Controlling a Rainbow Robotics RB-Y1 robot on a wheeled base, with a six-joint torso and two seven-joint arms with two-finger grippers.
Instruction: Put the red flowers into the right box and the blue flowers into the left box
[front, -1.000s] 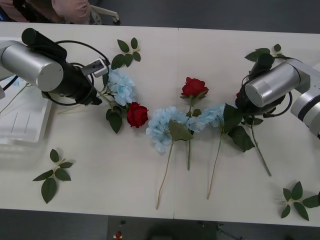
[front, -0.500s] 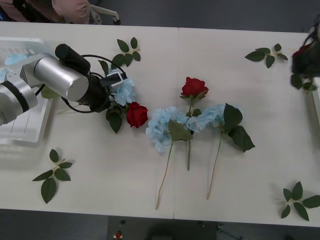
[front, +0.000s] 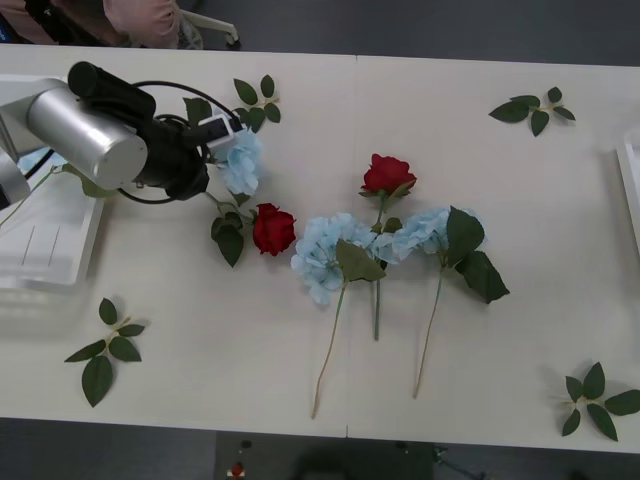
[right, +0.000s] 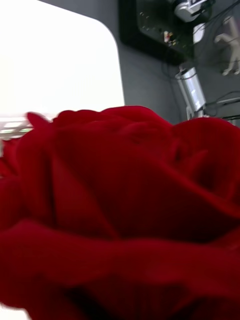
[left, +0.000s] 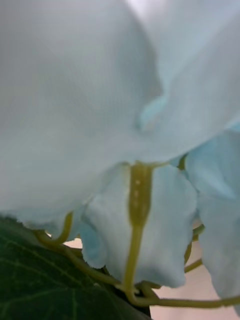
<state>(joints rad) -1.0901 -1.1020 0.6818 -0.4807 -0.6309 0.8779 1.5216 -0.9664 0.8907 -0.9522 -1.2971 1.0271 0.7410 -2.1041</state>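
Observation:
My left gripper (front: 212, 160) is shut on a blue flower (front: 241, 160) near the table's back left; its pale petals (left: 100, 100) sit right against the left wrist camera. The left box (front: 60, 250), a white slotted tray, lies at the left edge, partly under that arm. Two red flowers (front: 273, 228) (front: 388, 175) and two blue flowers (front: 320, 255) (front: 422, 232) lie mid-table, all but the left red one with their stems toward me. In the right wrist view, a third red flower (right: 120, 200) is held close to the camera. The right box (front: 632, 175) shows as a white rim at the right edge.
Loose green leaf sprigs lie at the back left (front: 255, 100), back right (front: 530, 108), front left (front: 105, 350) and front right (front: 597, 400). Dark floor and equipment (right: 190, 50) show behind the held rose.
My right arm carried a red flower off past the right edge of the front view. My left arm closed on the blue flower and drew it back and leftward, away from the red flower beside it.

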